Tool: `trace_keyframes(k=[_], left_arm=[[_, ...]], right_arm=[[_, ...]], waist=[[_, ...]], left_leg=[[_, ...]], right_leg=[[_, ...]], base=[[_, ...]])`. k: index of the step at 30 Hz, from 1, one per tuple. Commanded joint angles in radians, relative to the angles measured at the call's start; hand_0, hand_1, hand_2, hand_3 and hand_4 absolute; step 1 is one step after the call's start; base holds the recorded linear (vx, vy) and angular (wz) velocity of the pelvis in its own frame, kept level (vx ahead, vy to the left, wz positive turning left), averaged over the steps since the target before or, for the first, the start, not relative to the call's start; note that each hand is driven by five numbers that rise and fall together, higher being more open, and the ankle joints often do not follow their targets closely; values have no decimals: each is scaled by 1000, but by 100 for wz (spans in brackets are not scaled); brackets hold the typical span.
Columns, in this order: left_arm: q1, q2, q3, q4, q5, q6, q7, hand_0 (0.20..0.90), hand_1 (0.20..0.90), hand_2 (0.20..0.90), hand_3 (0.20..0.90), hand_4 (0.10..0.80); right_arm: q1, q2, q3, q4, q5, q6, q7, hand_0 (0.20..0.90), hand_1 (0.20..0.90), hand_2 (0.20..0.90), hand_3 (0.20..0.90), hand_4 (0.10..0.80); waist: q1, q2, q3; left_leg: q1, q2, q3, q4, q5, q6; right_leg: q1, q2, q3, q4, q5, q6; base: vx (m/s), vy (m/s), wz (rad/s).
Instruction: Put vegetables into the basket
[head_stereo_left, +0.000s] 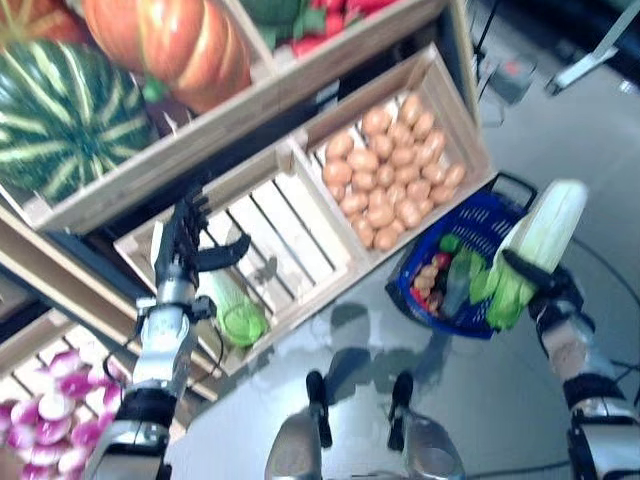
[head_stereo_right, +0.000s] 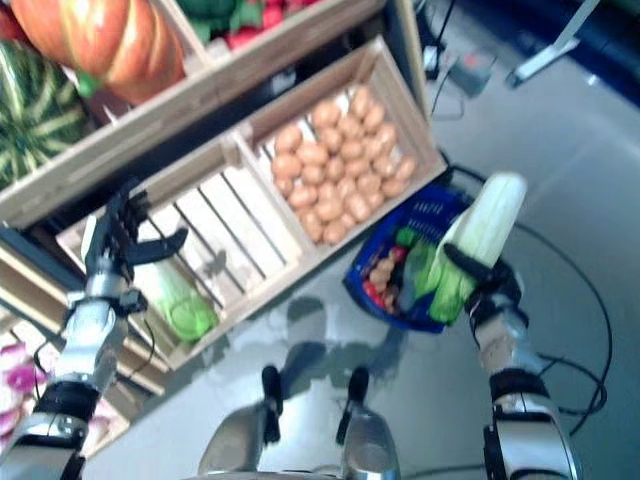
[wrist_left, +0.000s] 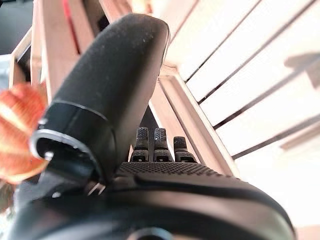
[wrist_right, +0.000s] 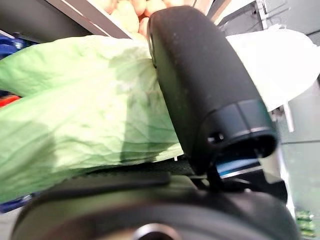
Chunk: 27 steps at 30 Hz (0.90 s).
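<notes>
Cabbage is what the right hand (head_stereo_left: 548, 285) is gripping: a long napa cabbage (head_stereo_left: 540, 245), white at its upper end and leafy green at its lower end, is being held tilted just above the right side of the blue basket (head_stereo_left: 497, 218), with the thumb curling across its middle, as the right wrist view is also showing. That basket is standing on the grey floor (head_stereo_left: 470, 395) just beside the corner of the wooden display and is already holding a mix of small produce (head_stereo_left: 440, 275), green, red and orange pieces that are too small to name. Potatoes (head_stereo_left: 392, 165) are filling the right-hand wooden crate (head_stereo_left: 462, 120) of the low shelf. The slatted crate (head_stereo_left: 285, 235) next to it is holding a second napa cabbage (head_stereo_left: 232, 305), which is lying along its left wall. The left hand (head_stereo_left: 186, 240) is hovering over that crate's left edge with its fingers straight and its thumb sticking out sideways, holding nothing and lying just above the cabbage. On the shelf above, a striped watermelon (head_stereo_left: 62, 115) and an orange pumpkin (head_stereo_left: 170, 45) are sitting side by side, with red and green vegetables (head_stereo_left: 310, 20) in the next compartment; purple-and-white turnips (head_stereo_left: 55, 400) are lying in a lower bin at the left
</notes>
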Motion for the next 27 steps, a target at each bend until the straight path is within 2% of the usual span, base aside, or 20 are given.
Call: trace_keyframes(k=[1,4,8,10,11,15,16,17,23,27], left_arm=[[-64,82,18,-70,27,-122,78,900,900,900,900,800],[-98,97,-2,-55,27,-131,106,900,900,900,900,800],[-111,116,-9,-53,102,-167,161,900,900,900,900,800],[-116,146,-15,-79,237,-207,257,900,900,900,900,800],[-119,164,-20,-91,276,-214,295,900,900,900,900,800],[-141,214,-36,-96,400,-222,434,900,900,900,900,800],[-149,222,-42,-90,421,-213,449,900,900,900,900,800],[-163,233,-51,-79,426,-203,452,900,900,900,900,800],[-178,294,-88,-28,511,-170,503,900,900,900,900,800],[-185,318,-90,13,406,-173,464,900,900,900,900,800]], right_arm=[[-59,-108,-12,3,53,-130,-1,300,300,300,300,400],[-132,-147,-2,79,65,-119,4,300,300,300,300,400],[-185,-181,3,129,67,-91,-8,300,300,300,300,400],[-203,-200,5,157,76,-69,-9,300,300,300,300,400],[-209,-209,6,169,87,-69,-5,300,300,300,300,400],[-231,-224,18,194,108,-63,24,300,300,300,300,400],[-236,-224,21,200,106,-62,31,512,512,512,512,541],[-243,-226,29,211,112,-67,35,900,900,900,900,800],[-265,-248,50,222,117,-67,72,900,900,900,900,800],[-276,-264,65,227,110,-57,74,900,900,900,900,800]], waist=[[6,-10,-40],[16,-4,-11],[18,-1,5],[23,4,13],[23,6,17],[23,16,25],[22,18,27],[21,20,29],[17,27,34],[11,32,36]], left_leg=[[-117,-9,-14,276,-210,-25],[-207,-5,-28,407,-269,-5],[-313,3,-23,565,-337,14],[-346,3,-26,616,-364,10],[-376,4,-27,655,-375,16],[-444,9,-33,748,-414,15],[-454,10,-34,762,-420,13],[-470,12,-35,783,-428,12],[-515,17,-42,830,-444,8],[-524,24,-38,829,-440,4]], right_leg=[[-93,-41,-32,280,-188,-80],[-189,-96,-33,439,-238,-86],[-309,-160,-22,622,-301,-91],[-348,-176,-7,673,-320,-83],[-379,-189,-3,712,-332,-90],[-458,-203,25,800,-363,-92],[-471,-205,31,814,-368,-92],[-490,-207,38,833,-374,-91],[-542,-210,61,874,-388,-87],[-561,-203,77,875,-382,-81]], base=[[-138,20,10],[-159,19,21],[-95,15,21],[-65,13,16],[-64,19,8],[-56,30,4],[-42,34,5],[-39,36,5],[-29,30,2],[-40,43,-3]])
